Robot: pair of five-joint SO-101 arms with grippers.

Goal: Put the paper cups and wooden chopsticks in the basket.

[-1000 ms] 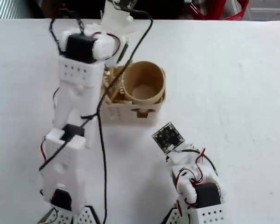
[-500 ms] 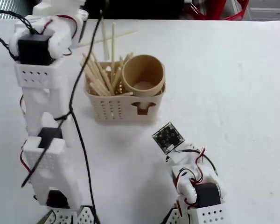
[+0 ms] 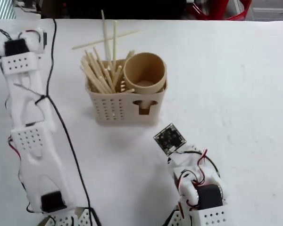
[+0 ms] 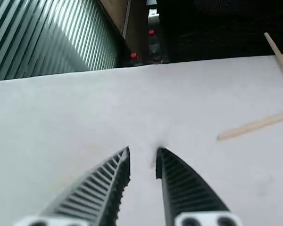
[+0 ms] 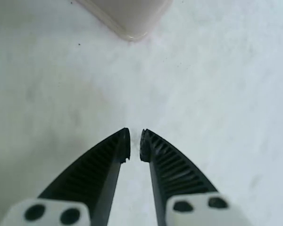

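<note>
**Once My Left Arm Has Cleared the Basket**

Since my left arm swung off the basket (image 3: 125,110) toward the table (image 3: 226,70) edge, the load shows: slim pale chopsticks (image 3: 101,75) bundled beside the round tan paper cup (image 3: 145,73) within perforated plastic walls; one loose chopstick (image 4: 254,126), possibly three, lies behind, so work remains; my ribbed left gripper (image 4: 142,153) is slightly parted, empty; my right gripper (image 5: 135,139) is nearly closed, empty, near the basket.
</note>
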